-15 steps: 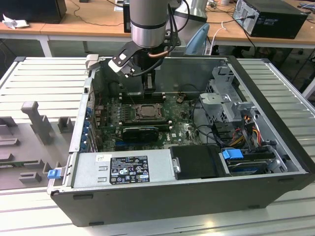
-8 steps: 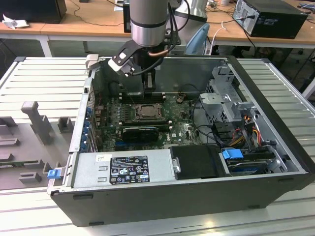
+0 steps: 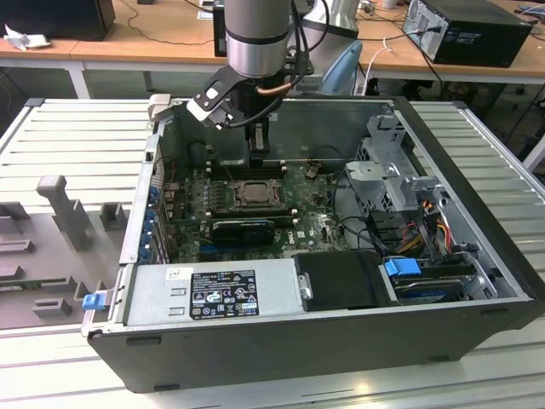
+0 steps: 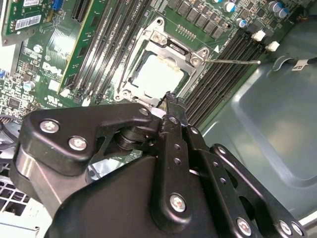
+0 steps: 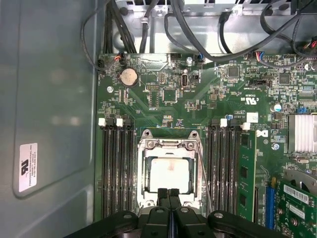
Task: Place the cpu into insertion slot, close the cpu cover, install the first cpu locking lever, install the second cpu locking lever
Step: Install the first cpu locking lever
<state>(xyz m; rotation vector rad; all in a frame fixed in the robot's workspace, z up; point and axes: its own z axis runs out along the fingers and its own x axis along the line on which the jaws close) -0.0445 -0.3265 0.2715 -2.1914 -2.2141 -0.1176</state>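
The cpu (image 5: 168, 174) lies flat in the insertion slot (image 3: 252, 192) of the green motherboard, its pale face showing through the window of the cpu cover (image 5: 168, 144). The silvery cover is down over the chip in both wrist views, cpu (image 4: 159, 74) and cover (image 4: 166, 40). One thin locking lever (image 4: 233, 61) sticks out away from the socket's corner; in the first wrist view this lever (image 5: 204, 174) slants along the socket's side. My gripper (image 5: 169, 191) hangs just above the socket's edge, fingers shut with nothing between them. The gripper (image 3: 258, 158) stands over the board's rear.
Black RAM slots (image 5: 115, 168) flank the socket on both sides. A green card (image 5: 246, 173) stands beside them. The case holds a power supply (image 3: 213, 294), a drive cage (image 3: 400, 183) with cables, and a steel wall (image 5: 49, 99) close by.
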